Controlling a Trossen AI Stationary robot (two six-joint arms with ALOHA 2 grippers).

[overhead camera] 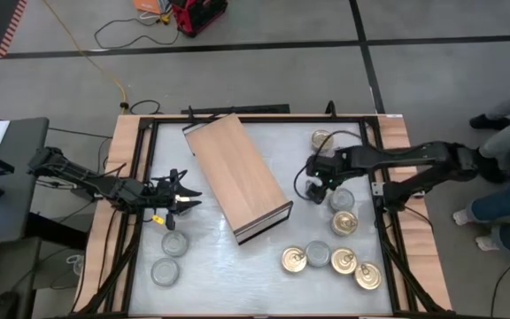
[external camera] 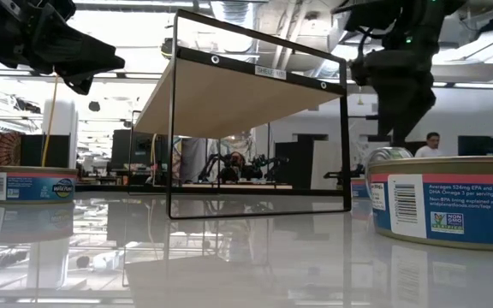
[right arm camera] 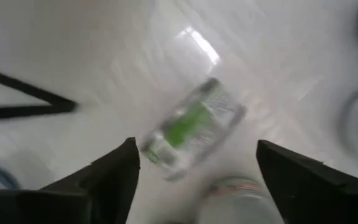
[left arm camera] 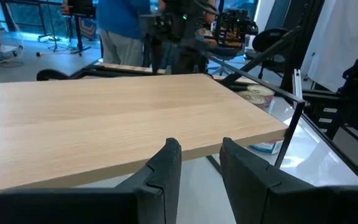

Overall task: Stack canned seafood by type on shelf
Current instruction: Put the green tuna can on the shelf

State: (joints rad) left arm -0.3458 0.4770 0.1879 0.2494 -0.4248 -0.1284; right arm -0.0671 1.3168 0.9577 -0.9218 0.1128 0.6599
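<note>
Right gripper [right arm camera: 194, 165] spread wide over a green-labelled tin [right arm camera: 191, 127] beside the shelf [overhead camera: 237, 175]: rigid, slick, light; best pinched across its sides, left gripper [overhead camera: 177, 195] narrow, empty

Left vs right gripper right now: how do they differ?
Jaws: the left gripper's stand a narrow gap apart; the right gripper's are spread wide.
Aim: the left gripper faces the long edge of the shelf; the right gripper points down over a green-labelled tin.
Side: the left gripper is left of the shelf, the right gripper right of it.
Shared: neither holds anything.
</note>
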